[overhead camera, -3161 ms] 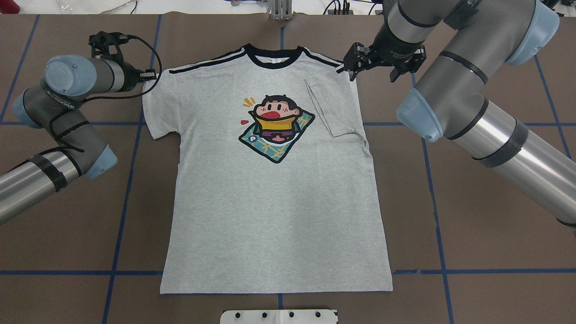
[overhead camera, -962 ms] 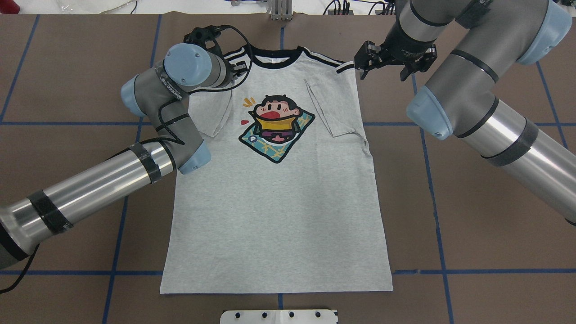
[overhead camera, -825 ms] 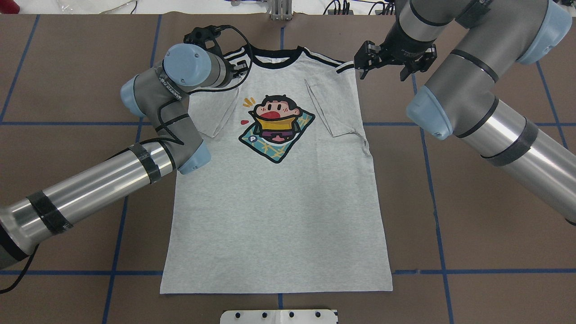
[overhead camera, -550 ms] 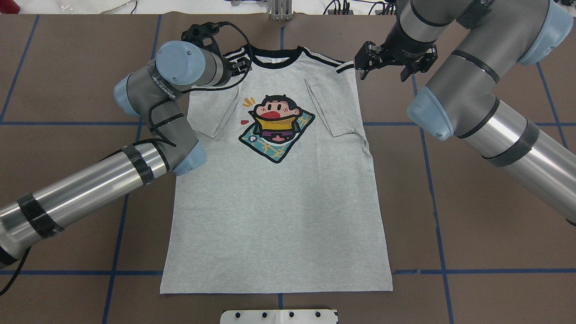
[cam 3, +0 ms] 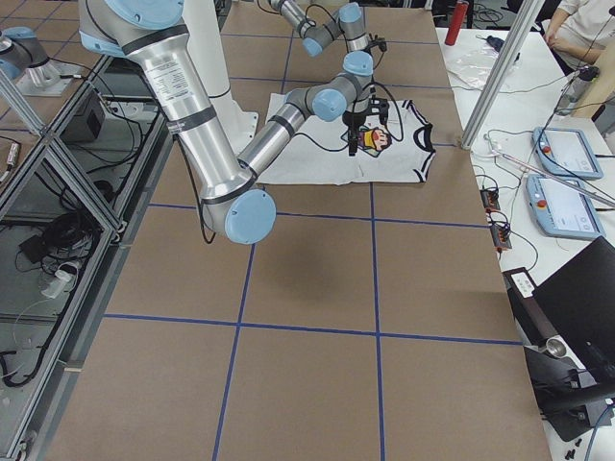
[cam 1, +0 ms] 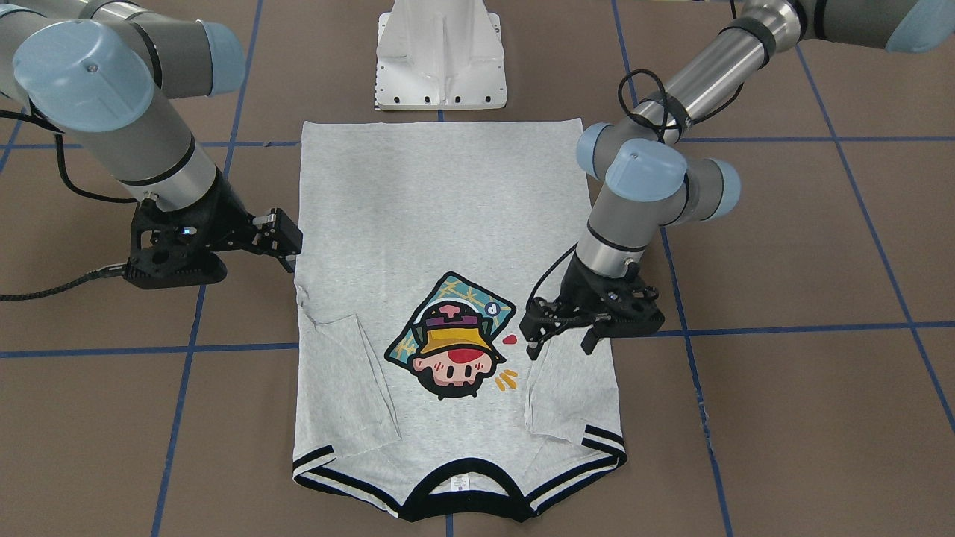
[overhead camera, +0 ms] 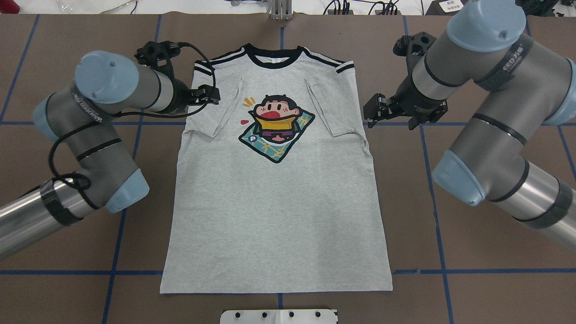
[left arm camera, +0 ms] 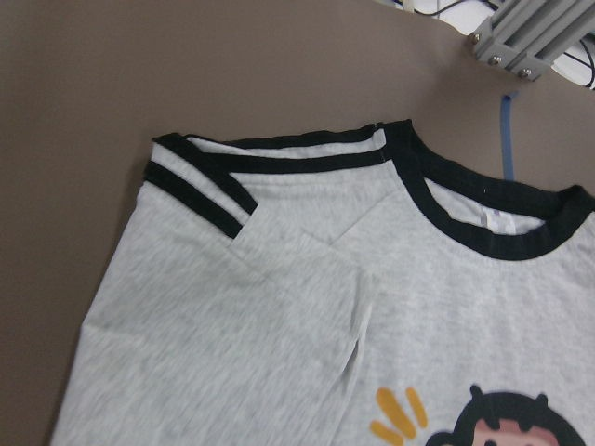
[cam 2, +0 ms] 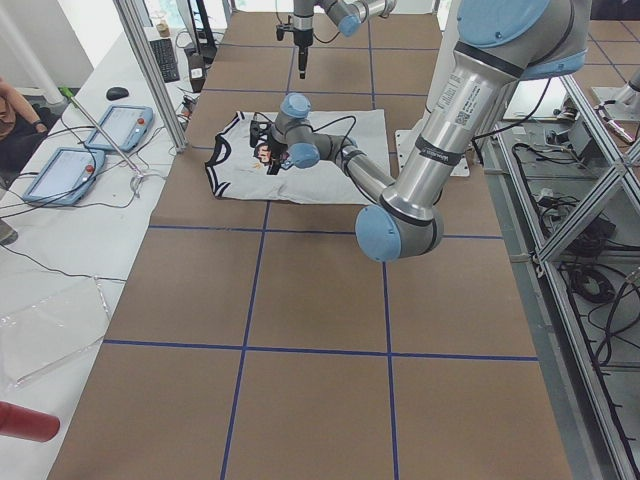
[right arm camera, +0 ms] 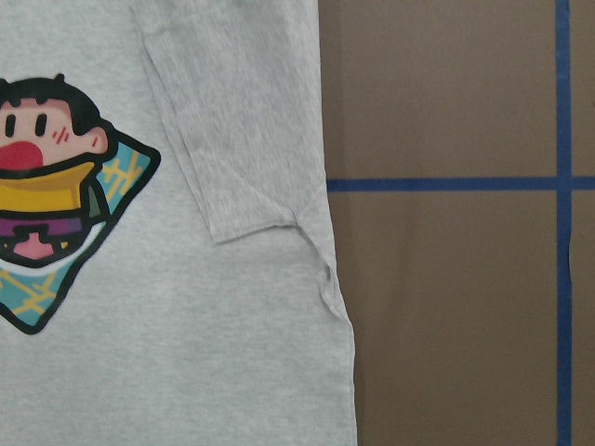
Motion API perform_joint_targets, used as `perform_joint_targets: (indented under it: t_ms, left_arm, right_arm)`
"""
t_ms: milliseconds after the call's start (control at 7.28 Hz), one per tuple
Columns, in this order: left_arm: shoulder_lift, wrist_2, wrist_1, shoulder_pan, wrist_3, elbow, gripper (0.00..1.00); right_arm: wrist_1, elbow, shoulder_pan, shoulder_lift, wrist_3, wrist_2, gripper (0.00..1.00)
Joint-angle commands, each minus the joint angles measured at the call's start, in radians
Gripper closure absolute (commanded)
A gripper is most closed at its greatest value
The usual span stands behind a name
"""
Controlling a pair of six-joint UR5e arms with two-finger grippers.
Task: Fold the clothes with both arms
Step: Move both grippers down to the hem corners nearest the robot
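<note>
You had the T-shirt (overhead camera: pixel 279 216) lying flat and face up in the middle of the brown table (overhead camera: pixel 495 297). Its collar (overhead camera: pixel 272 60) was on the side far from the robot, and its hem (overhead camera: pixel 276 288) ran straight, just short of the white pedestal base (overhead camera: pixel 279 316). Both sleeves lay folded in over the chest, one on each side of the cartoon print (overhead camera: pixel 275 128). The long edges therefore ran almost straight from the striped shoulders to the hem corners, flaring a little outward. On the right edge, just below the folded sleeve, the cloth puckered into a small wrinkle (right arm camera: pixel 325 279).

The left gripper (overhead camera: pixel 208 95) hung with its fingers parted wide and nothing between them. It was over the folded left sleeve (overhead camera: pixel 216 112), near the shirt's left edge, and the tips were well clear of the cloth. The right gripper (overhead camera: pixel 389 120) stood spread wide and empty over bare table. It was just beside the shirt's right edge, about level with the cuff of the folded right sleeve (overhead camera: pixel 330 108).

For room to move, you had brown table on both sides of the shirt, reaching out past the blue tape lines (overhead camera: pixel 495 271). The left arm (overhead camera: pixel 96 135) and the right arm (overhead camera: pixel 490 130) each reached across their own side. Beyond the collar only a narrow strip of table lay before the metal bracket (overhead camera: pixel 280 11) at the far edge. The strip between hem and base was narrower than that.
</note>
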Motion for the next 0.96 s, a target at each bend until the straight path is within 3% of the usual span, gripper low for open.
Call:
perform_joint_targets:
  t_ms: [0,275,550,825]
  left_arm:
    - [0.221,-0.016,0.03,0.013,0.014,-0.235,0.0]
    - [0.396,-0.001,-0.043,0.101,-0.062,-0.343,0.0]
    - [0.444,0.115,-0.101,0.232,-0.179,-0.345,0.01]
    - [0.464,0.125,-0.099,0.283,-0.228,-0.35,0.01]
  right_arm:
    - [0.111,0.152,-0.146,-0.198,0.153,-0.124,0.0]
    - [0.363,0.161,-0.303,-0.384,0.289,-0.249,0.0]
    - [0.37,0.2,-0.49,-0.436,0.449,-0.403,0.0]
    - [0.37,0.209,-0.601,-0.436,0.519,-0.469,0.0]
